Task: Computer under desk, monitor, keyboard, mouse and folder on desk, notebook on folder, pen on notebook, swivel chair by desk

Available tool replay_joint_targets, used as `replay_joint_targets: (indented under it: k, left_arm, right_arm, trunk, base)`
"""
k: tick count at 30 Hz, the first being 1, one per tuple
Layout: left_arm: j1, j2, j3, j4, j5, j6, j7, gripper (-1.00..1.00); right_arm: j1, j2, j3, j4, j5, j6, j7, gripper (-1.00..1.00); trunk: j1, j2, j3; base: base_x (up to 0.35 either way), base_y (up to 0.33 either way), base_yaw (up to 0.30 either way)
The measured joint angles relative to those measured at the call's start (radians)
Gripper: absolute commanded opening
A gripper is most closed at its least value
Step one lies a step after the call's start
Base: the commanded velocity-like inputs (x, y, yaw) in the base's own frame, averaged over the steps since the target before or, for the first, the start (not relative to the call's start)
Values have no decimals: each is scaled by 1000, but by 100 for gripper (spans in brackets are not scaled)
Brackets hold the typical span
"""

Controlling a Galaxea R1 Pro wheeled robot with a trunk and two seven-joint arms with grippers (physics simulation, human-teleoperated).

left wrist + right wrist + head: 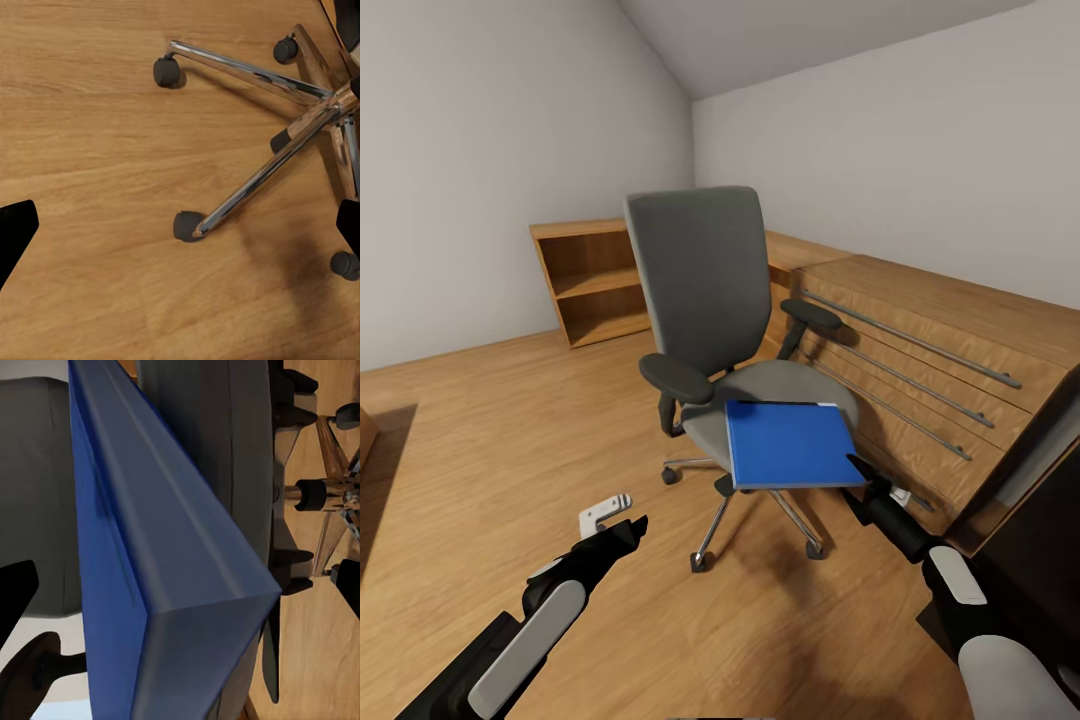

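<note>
the right gripper (857,468), jaws spread, sits at the near right corner of the folder (792,443) on the swivel chair (705,290) seat, so closing comes next; the left gripper (628,530) hangs open.

Left arm extended forward and low in head view, grey-white forearm panel uppermost, black wrist beyond it. Left tool (622,531) held free, nothing between its fingers; dark fingertips (16,236) seen wide apart at opposite edges of left wrist view, jaws spread. Right arm reached forward from lower right, white forearm shell followed by black wrist. Right tool (863,474) raised higher than left, fingertips (15,596) seen parted in right wrist view; contact not discernible.
</note>
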Motion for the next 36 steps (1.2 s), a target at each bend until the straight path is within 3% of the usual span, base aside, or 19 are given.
replay_joint_targets:
  k: [2,8,9,23,36]
  left_arm:
    - [0,0,0,0,1,0,0,100]
    - [0,0,0,0,1,0,0,100]
    - [0,0,0,0,1,1,0,100]
    - [0,0,0,0,3,2,0,100]
    - [0,0,0,0,2,2,0,100]
  right_arm:
    - [0,0,26,-1,-1,2,0,100]
    - [0,-1,32,-3,-1,3,0,100]
    - [0,-1,32,-3,-1,3,0,-100]
    - [0,-1,31,-5,-6,4,2,-100]
    - [0,-3,29,-10,-5,6,3,-100]
  trunk:
    - [0,0,0]
    - [0,0,0]
    - [0,0,0]
    - [0,0,-4]
    - [-6,3,45]
  base:
    - [0,0,0]
    - [0,0,0]
    - [0,0,0]
    - [0,0,0]
    - [0,0,0]
